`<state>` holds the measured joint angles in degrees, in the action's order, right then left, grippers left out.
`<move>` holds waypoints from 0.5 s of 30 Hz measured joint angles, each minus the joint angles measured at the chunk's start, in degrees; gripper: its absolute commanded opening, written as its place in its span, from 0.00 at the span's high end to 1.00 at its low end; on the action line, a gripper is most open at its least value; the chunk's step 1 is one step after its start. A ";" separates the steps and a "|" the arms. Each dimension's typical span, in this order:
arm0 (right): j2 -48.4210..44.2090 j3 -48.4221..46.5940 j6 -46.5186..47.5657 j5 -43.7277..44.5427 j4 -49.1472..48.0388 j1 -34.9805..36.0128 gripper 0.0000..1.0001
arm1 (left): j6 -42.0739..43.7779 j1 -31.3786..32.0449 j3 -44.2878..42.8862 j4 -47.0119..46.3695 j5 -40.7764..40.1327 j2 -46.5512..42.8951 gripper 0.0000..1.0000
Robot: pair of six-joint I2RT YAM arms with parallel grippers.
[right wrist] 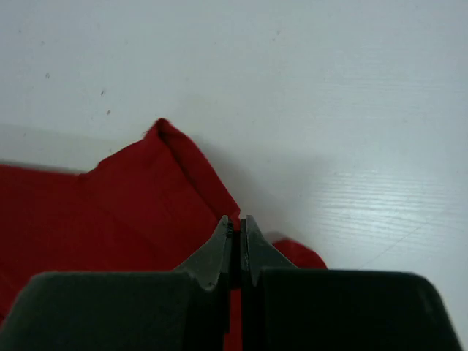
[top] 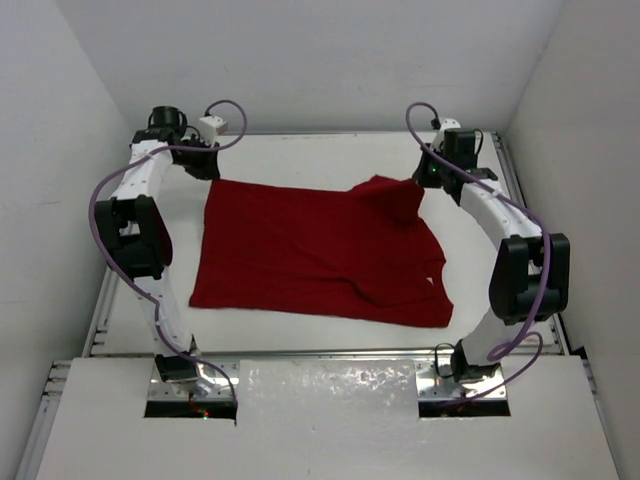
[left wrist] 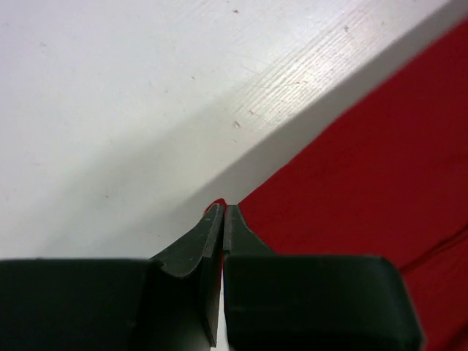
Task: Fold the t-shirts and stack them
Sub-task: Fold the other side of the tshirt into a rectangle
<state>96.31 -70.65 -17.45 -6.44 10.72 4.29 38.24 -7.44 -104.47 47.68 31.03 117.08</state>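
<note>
A dark red t-shirt point(top: 310, 250) lies spread on the white table point(top: 300, 150), mostly flat, with its far right part bunched up into a raised fold. My left gripper point(top: 205, 165) is at the shirt's far left corner and shut on it. In the left wrist view the fingertips point(left wrist: 223, 208) pinch a sliver of the red cloth point(left wrist: 365, 161). My right gripper point(top: 425, 180) is at the raised fold on the far right, shut on it. The right wrist view shows red fabric point(right wrist: 110, 205) running between the closed jaws point(right wrist: 238, 219).
White walls close the table in on the left, right and back. Metal rails point(top: 520, 195) run along the table's side edges and near edge. Both arm bases point(top: 190, 375) stand at the near edge.
</note>
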 measured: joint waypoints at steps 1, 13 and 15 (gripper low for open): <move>0.42 -1.18 0.28 0.02 0.07 -0.24 1.00 | -0.20 0.00 0.02 -1.01 -0.24 -0.09 1.00; -3.50 8.59 1.03 -3.10 1.11 -0.48 1.00 | 5.29 0.02 14.62 0.09 -1.22 -4.55 1.00; -7.15 13.64 1.05 -3.26 1.62 -0.39 1.00 | 7.21 0.02 18.27 0.90 -1.68 -7.32 1.00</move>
<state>89.17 -57.01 -16.40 -9.69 12.34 3.90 45.45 -7.42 -86.19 48.58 29.34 109.75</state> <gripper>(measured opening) 0.002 0.006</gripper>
